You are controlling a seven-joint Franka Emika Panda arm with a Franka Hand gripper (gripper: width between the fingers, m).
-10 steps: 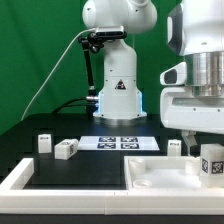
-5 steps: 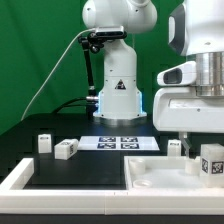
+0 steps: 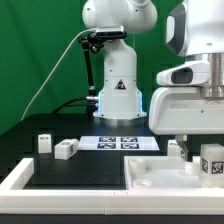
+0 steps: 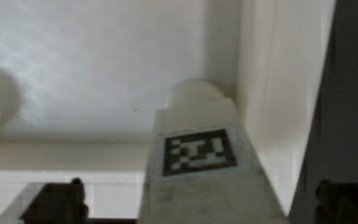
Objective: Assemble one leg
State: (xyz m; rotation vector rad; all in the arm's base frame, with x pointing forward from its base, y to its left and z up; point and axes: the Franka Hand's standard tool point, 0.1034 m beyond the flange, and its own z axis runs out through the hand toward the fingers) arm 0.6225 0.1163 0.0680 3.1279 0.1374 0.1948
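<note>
In the exterior view my gripper [image 3: 207, 150] hangs at the right, over the near right part of the large white panel [image 3: 160, 176]. A leg [image 3: 212, 163], a small white tagged block, stands upright right under it. In the wrist view this leg [image 4: 204, 150] runs out between my two dark fingers [image 4: 60, 202], with its rounded far end against the panel [image 4: 105, 70]. A gap shows on each side of the leg, so the gripper [image 4: 197, 203] is open around it. Three more legs lie on the black table, two at the left [image 3: 43, 143] [image 3: 66, 149] and one by the panel's back edge [image 3: 175, 147].
The marker board [image 3: 120, 142] lies flat at the middle back, in front of the robot base [image 3: 118, 95]. A white raised rim [image 3: 20, 178] borders the table at the front left. A white cable [image 3: 50, 75] hangs at the left.
My hand has turned well round in place above the leg. The leg, panel and loose legs have not moved.
</note>
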